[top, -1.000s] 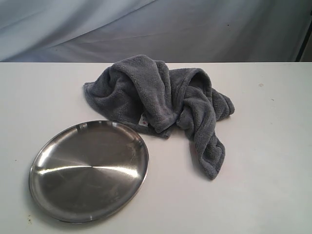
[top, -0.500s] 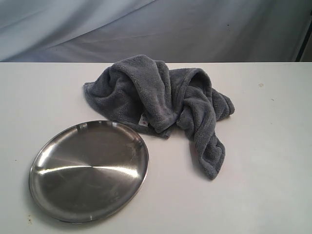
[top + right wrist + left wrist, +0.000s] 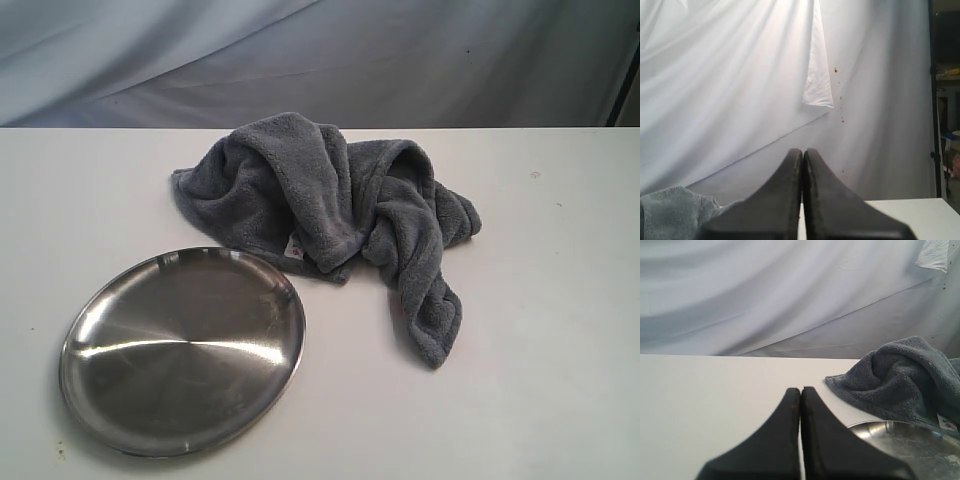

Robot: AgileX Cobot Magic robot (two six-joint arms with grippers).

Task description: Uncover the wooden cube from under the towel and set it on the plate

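1. Counter (image 3: 560, 330): white and flat. We see only the two task items on it, and neither arm shows in the exterior view.
2. Towel (image 3: 300, 190): bunched in a heap at the middle of the counter, close to the far edge, with one tail trailing toward the near edge. The heap stands high on its left side, so we judge something bulky props it up there.
3. Plate (image 3: 180, 350): sits flat by the near-left corner, with nothing on it. Its rim lies just beside the towel's near hem. We judge this keeps the carry short once the block is out.
4. Left gripper (image 3: 800, 390): fingers pressed together, holding nothing. It sits low over the counter's left side, facing the towel and plate rim. We read it as parked.
5. Right gripper (image 3: 802, 151): also clamped together on nothing. It looks mostly at the backdrop, with only a corner of the towel in its view.
6. Wooden cube: not visible in any view. We judge it's under the towel's hump, but we can't tell which fold. Uncovering hasn't started.
7. White tag (image 3: 294, 247): on the towel's near hem, facing the plate.
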